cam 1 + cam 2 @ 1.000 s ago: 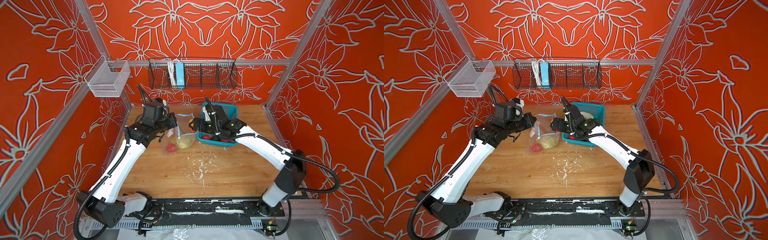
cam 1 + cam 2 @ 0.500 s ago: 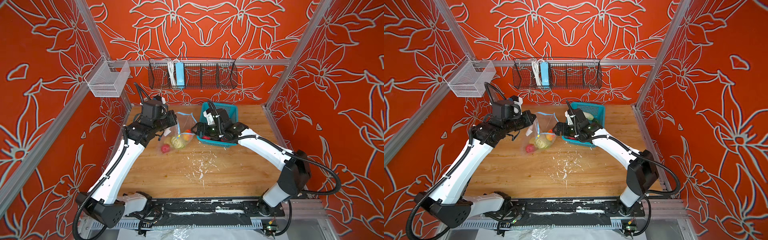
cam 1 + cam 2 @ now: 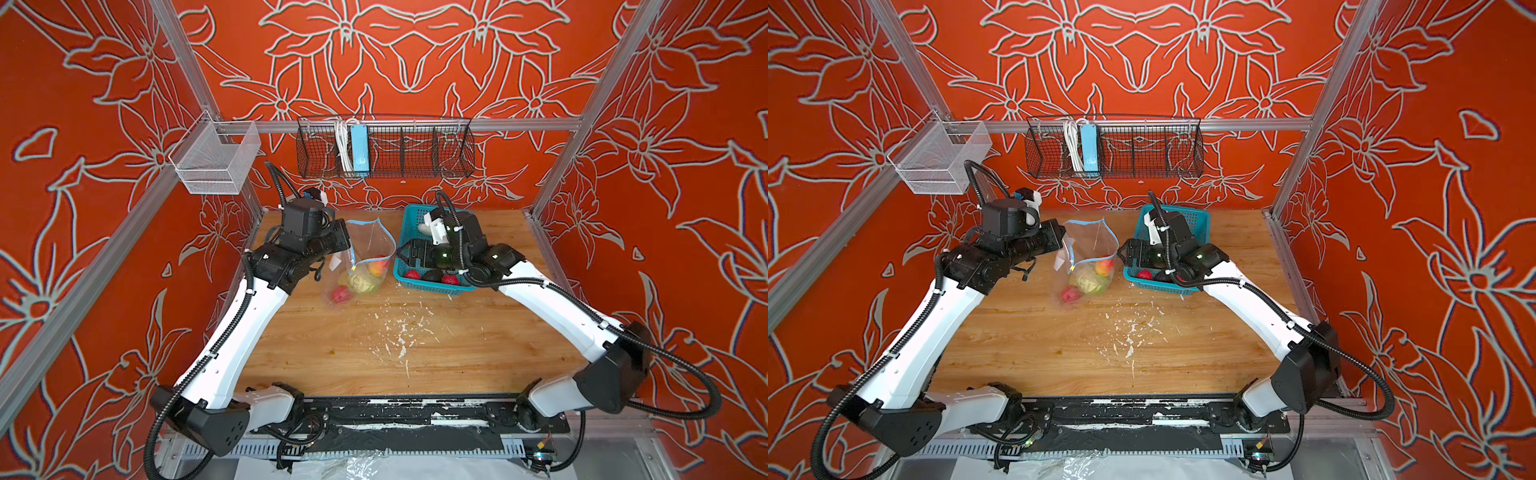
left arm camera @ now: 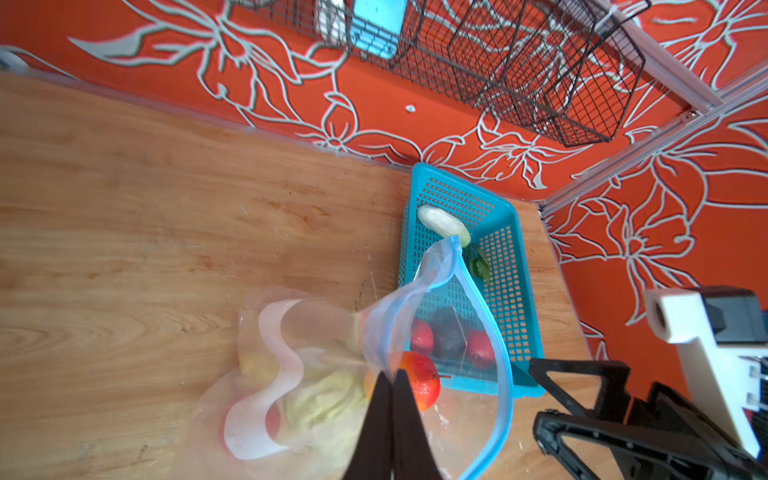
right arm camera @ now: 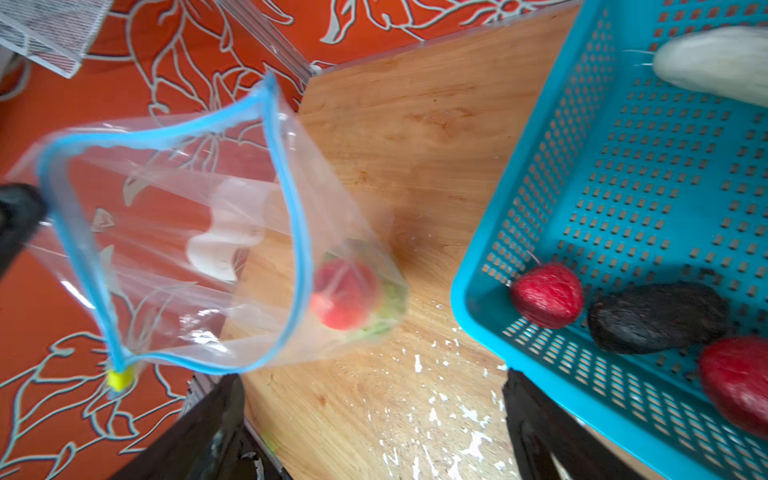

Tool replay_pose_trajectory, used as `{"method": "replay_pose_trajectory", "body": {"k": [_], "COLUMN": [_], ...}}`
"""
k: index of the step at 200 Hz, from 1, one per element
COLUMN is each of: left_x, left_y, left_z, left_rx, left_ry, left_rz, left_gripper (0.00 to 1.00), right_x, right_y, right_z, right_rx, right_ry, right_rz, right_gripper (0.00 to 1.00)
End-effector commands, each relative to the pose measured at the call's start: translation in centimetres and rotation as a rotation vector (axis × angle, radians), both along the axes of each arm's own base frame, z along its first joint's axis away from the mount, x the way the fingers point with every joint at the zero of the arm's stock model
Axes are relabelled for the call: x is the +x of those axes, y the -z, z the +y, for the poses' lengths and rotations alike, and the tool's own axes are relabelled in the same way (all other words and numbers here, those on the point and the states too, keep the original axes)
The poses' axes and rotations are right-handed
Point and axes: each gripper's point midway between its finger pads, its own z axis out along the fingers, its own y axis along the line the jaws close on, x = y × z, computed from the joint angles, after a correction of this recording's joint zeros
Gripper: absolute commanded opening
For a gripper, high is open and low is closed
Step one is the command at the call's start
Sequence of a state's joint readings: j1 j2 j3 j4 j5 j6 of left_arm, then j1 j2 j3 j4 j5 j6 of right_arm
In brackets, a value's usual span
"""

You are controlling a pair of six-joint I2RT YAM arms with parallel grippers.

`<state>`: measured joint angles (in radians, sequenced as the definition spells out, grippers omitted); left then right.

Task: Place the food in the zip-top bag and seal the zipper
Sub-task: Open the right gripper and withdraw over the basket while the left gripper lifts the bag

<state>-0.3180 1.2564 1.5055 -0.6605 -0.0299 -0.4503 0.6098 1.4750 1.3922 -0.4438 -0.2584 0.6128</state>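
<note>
Well, halfway: left gripper (image 4: 390,374) pinches the bag (image 3: 370,245) open on the table (image 3: 374,353), cabbage (image 3: 361,282) inside. Right gripper (image 5: 372,376) gapes empty by the basket (image 5: 478,270); radish (image 5: 715,62), avocado (image 5: 656,316), red fruits (image 5: 546,295) waiting; zipper (image 5: 291,208) unsealed.

The walls (image 3: 374,62) are orange-red with pale grey flower outlines. The tabletop (image 3: 374,353) is light wood grain flecked with white. The perforated basket (image 5: 623,166) is teal; its fruit (image 5: 546,295) red, avocado (image 5: 658,316) near-black, radish (image 5: 715,62) white. The clear zip-top bag (image 5: 166,249) has a light-blue zipper (image 5: 299,232), yellow slider (image 5: 119,379) and pale green cabbage (image 4: 324,399).
</note>
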Motion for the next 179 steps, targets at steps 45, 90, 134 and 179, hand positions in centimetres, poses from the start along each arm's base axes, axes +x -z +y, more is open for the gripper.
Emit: {"method": "replay_pose_trajectory", "body": {"k": [45,90,134,179], "left_x": [1.5,2.3,2.4,1.9], "left_y": [-2.8,-0.5,2.8,5.6], "left_z": [2.9,2.9,0.9,-0.5], "left_rx": [0.134,0.158,0.086,0.034], "left_ry": [-0.085,-0.082,-0.003,0.065], "left_rz": [-0.1,-0.074,-0.017,0.028], "left_gripper": [0.0,0.0,0.0,0.0], "right_x": [2.3,3.7,4.1,4.4], "right_y": [1.5,3.5,6.9,9.5], "right_z": [-6.7,-8.2,-7.6,-7.1], "right_rx": [-0.307,-0.445,-0.46,-0.48], "right_ry": [0.195,0.192,0.171,0.151], "right_rz": [-0.009,0.023,0.134,0.205], "right_gripper": [0.98,0.98,0.97,0.98]}}
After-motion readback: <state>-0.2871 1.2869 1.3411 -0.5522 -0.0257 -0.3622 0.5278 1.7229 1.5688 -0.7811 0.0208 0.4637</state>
